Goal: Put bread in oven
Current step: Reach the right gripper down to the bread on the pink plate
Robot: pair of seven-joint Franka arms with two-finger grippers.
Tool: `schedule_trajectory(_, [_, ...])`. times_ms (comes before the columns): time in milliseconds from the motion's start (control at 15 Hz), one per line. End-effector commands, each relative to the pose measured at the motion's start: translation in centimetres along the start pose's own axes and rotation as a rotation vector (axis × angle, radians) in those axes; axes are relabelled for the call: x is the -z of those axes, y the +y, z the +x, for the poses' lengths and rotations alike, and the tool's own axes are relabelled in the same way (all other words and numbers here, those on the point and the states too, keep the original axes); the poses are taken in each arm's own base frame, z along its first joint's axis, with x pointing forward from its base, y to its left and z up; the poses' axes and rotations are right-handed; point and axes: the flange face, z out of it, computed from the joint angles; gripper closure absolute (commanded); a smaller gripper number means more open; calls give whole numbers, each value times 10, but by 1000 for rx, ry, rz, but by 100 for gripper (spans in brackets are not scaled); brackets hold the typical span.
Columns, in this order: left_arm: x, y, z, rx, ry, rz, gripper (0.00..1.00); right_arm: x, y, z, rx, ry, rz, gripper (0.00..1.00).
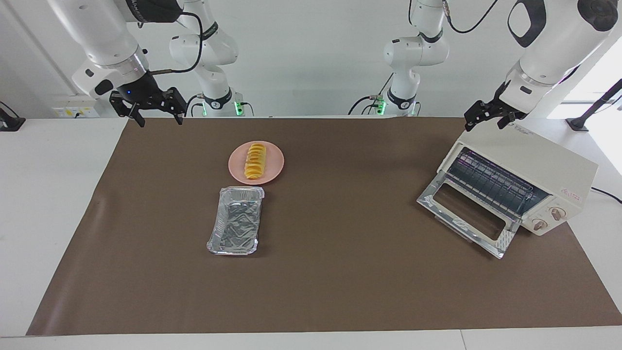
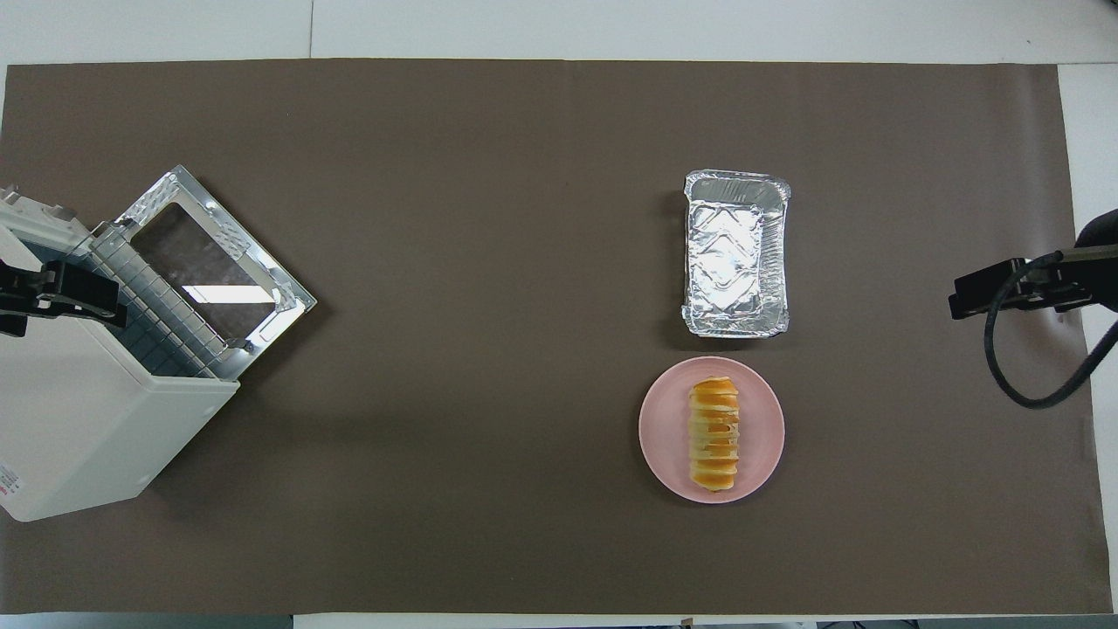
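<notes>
A golden ridged bread (image 1: 255, 161) lies lengthwise on a round pink plate (image 1: 274, 171) on the brown-matted table (image 1: 340, 291), nearer to the robots than the empty foil tray (image 1: 235, 221) just beside it. Well apart, toward the left arm's end of the table, the cream oven (image 1: 534, 167) stands with its glass door (image 1: 466, 214) dropped flat and the wire rack exposed. The right end effector (image 1: 156, 113) hangs released, fingers spread, over the mat's edge at the right arm's end, holding nothing. The left end effector (image 1: 488, 116) hovers over the top of the oven, likewise released and empty. Neither touches the loaf, so the task looks not yet begun. The bread appears light and soft, its segments likely to compress or part under a hard squeeze; a gentle pinch across its narrow width, near the middle of its length, seems the safest hold. The shallow plate leaves its sides open to fingers coming straight down. The oven's mouth faces the table's middle.
</notes>
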Motion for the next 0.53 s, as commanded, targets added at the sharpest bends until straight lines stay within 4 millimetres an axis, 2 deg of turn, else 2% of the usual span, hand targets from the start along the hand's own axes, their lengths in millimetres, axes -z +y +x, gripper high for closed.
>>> schedule_trajectory(0, [5,-3,-7,3,8,20,0,2,5,2,11,-2,-4,0])
schedule_trajectory(467, [5,-3,-7,3,8,20,0,-1,4,0,12,-12,-4,0])
